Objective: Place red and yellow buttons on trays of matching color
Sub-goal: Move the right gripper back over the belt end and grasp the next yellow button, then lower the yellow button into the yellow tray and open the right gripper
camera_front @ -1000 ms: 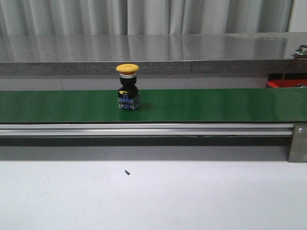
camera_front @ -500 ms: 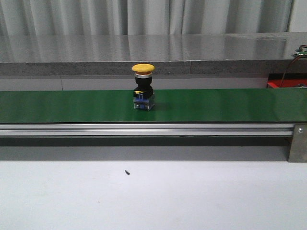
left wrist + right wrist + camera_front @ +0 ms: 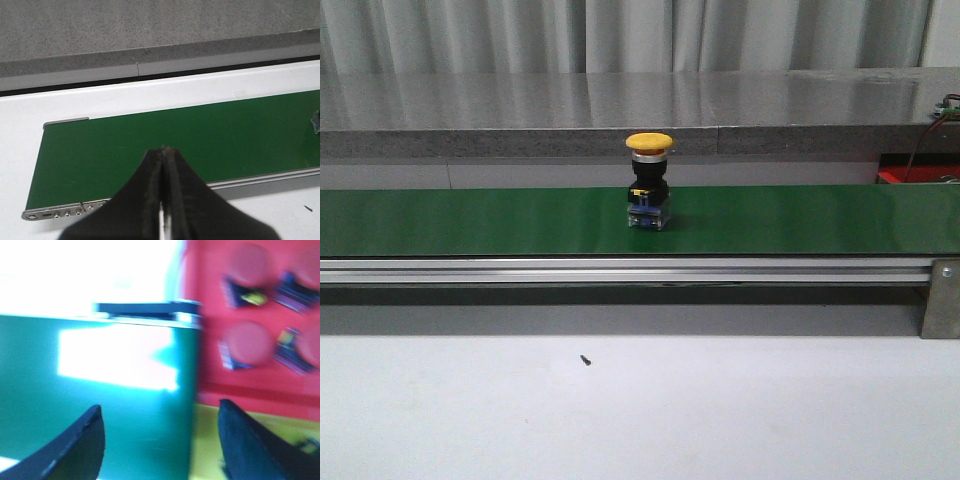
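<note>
A yellow button with a yellow cap, black body and grey-blue base stands upright on the green belt, near its middle. Neither gripper shows in the front view. In the left wrist view my left gripper is shut and empty above the belt's near edge. A sliver of the button's base shows at the frame's edge. In the blurred right wrist view my right gripper is open and empty over the belt's end. Several red buttons lie in the red tray. The yellow tray sits beside it.
A metal rail runs along the belt's front, with a bracket at the right. A grey stone ledge stands behind the belt. A small dark speck lies on the white table. A corner of the red tray shows at the far right.
The yellow button has travelled to the right along the belt, from left of centre to about the middle, still upright. Nothing else has changed in the front view.
</note>
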Controlling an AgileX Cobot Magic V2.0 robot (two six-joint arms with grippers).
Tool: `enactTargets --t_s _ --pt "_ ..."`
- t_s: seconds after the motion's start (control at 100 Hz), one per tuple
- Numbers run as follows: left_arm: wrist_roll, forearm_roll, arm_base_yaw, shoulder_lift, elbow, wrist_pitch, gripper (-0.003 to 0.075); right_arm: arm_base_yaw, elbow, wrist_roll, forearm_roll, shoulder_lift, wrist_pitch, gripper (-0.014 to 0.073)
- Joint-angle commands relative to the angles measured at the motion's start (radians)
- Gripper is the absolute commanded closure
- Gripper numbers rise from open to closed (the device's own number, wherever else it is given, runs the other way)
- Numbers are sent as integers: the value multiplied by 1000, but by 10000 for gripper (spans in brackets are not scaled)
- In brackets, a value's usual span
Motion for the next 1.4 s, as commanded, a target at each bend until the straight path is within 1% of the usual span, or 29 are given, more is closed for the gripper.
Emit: enactTargets --t_s 0.0,0.15,0.23,0.41,0.47,0.57,0.64,0.94,1.18,1.39 --pt "0 -26 -7 -3 -26 -75 740 85 -23 -22 29 -72 -13 103" --pt "0 -26 -7 -3 -26 -75 739 248 -23 -68 16 -71 15 103" --pt "0 -26 -7 -3 -26 -75 740 326 -23 -80 15 -62 7 103" --pt "0 -26 -7 -3 -26 -75 740 444 -24 -91 -7 -25 -25 100" --pt "0 -26 -7 -3 -26 -75 740 476 -24 -91 -36 -3 -20 81" --pt "0 -26 -7 -3 -26 -75 740 505 -24 -91 -52 29 -23 32" --pt "0 -26 -7 -3 -26 -75 740 516 -24 -91 -52 46 -32 17" --pt "0 -26 -7 -3 -26 -75 740 526 -24 -91 -45 84 -94 17" --pt "0 -26 -7 -3 -26 -75 740 526 -24 -91 -10 86 -188 17" --pt "0 -26 -7 -3 -26 -75 740 526 -24 -91 -9 116 -204 27"
